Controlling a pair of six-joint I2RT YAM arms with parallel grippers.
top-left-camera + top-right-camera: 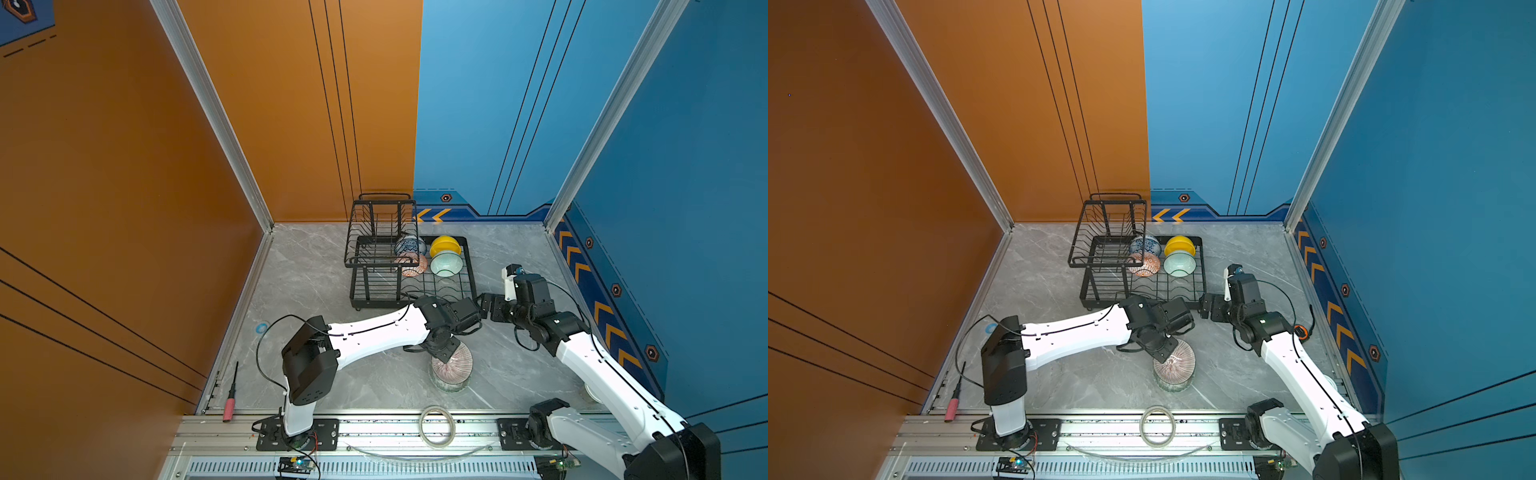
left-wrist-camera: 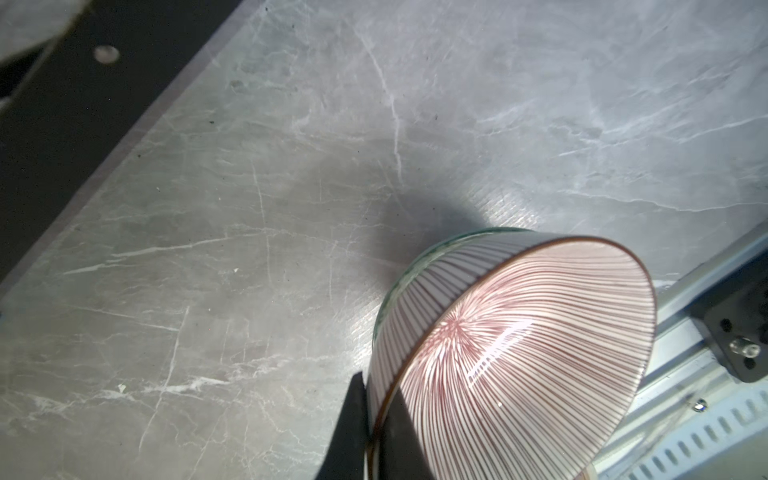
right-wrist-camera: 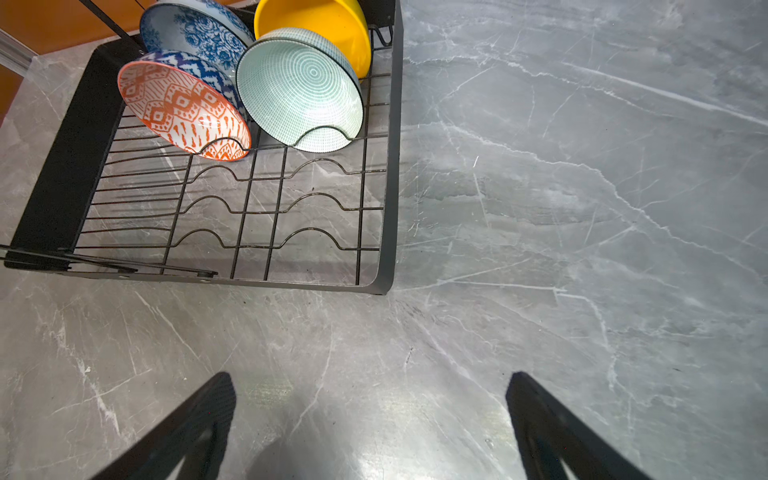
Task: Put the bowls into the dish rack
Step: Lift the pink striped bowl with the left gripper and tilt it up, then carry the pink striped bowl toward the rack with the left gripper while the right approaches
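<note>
My left gripper (image 2: 376, 390) is shut on the rim of the pinkish radial-striped bowl (image 2: 519, 353), one finger inside and one outside. The bowl (image 1: 454, 359) tilts on top of a green-patterned bowl (image 1: 451, 384) on the table's near middle. The black wire dish rack (image 1: 472, 266) stands at the back. In its base stand the blue floral (image 3: 195, 29), yellow (image 3: 328, 25), orange diamond (image 3: 183, 104) and pale green ringed (image 3: 299, 87) bowls on edge. My right gripper (image 3: 370, 382) is open and empty over bare table, just off the rack's near right corner (image 1: 486, 303).
The rack's raised basket tier (image 1: 382, 232) holds nothing. A tape ring (image 1: 436, 426) lies on the front rail and a red-handled screwdriver (image 1: 230, 399) at the front left. A white tub (image 1: 592, 392) shows partly behind my right arm.
</note>
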